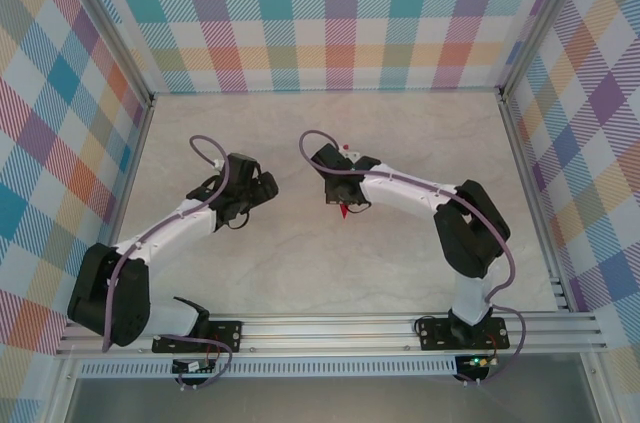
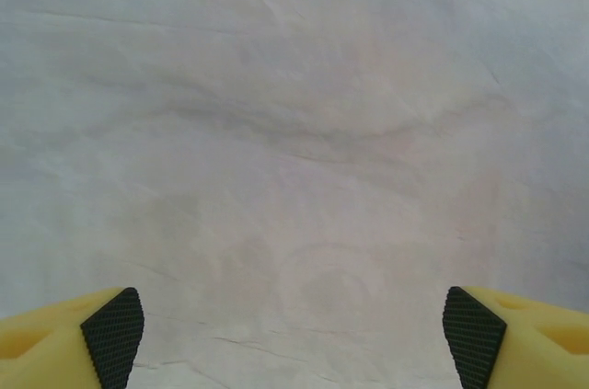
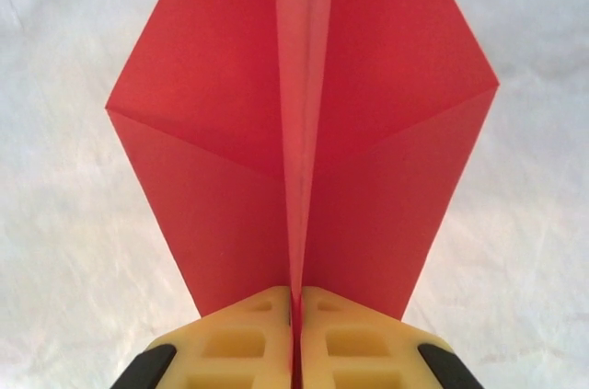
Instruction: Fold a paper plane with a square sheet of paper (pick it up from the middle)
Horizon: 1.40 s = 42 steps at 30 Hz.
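The paper plane (image 3: 368, 159) is bright red paper folded along a centre crease, its two wings spreading left and right above the pale table. My right gripper (image 3: 296, 302) is shut on the centre fold, yellow fingers (image 3: 239, 343) pressed together with the red edge between them. From above, a small red tip of the plane (image 1: 345, 210) pokes out below the right gripper (image 1: 341, 193) near the table's middle. My left gripper (image 1: 262, 186) hovers a short way to the left of it. In the left wrist view the left gripper (image 2: 293, 334) is open wide over bare table, its black pads (image 2: 112, 334) far apart.
The pale marbled table (image 1: 300, 273) is walled by checked panels at the back (image 1: 340, 13) and on both sides. A metal rail (image 1: 330, 328) with both arm bases runs along the near edge.
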### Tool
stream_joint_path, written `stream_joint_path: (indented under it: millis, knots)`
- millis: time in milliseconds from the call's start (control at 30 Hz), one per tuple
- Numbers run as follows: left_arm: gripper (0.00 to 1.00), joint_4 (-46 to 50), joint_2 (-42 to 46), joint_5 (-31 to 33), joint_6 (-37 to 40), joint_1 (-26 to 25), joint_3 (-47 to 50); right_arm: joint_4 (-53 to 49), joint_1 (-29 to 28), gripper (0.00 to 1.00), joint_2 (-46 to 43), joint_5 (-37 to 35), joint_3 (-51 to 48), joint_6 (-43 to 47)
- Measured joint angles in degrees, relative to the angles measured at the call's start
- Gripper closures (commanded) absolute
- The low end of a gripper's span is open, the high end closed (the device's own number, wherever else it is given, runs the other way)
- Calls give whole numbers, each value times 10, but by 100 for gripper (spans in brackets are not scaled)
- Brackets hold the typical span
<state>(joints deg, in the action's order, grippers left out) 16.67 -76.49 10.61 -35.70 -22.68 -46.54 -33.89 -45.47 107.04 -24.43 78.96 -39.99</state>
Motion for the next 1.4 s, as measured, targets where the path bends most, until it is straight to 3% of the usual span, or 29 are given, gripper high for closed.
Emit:
stream_joint_path:
  millis: [133,467,867,1200,1400]
  knots:
    - [0,30,16,22,19,22,-2,19,25,91,40,19,39,23]
    - [0,45,40,25,31,35,-2,21,63,90,157,47,141,63]
    - [0,59,46,23,37,37,2,-16,73,84,219,72,209,64]
    - [0,69,74,26,37,37,2,-50,73,59,195,87,225,67]
    - [0,88,82,41,43,37,-7,-47,73,35,67,83,200,80]
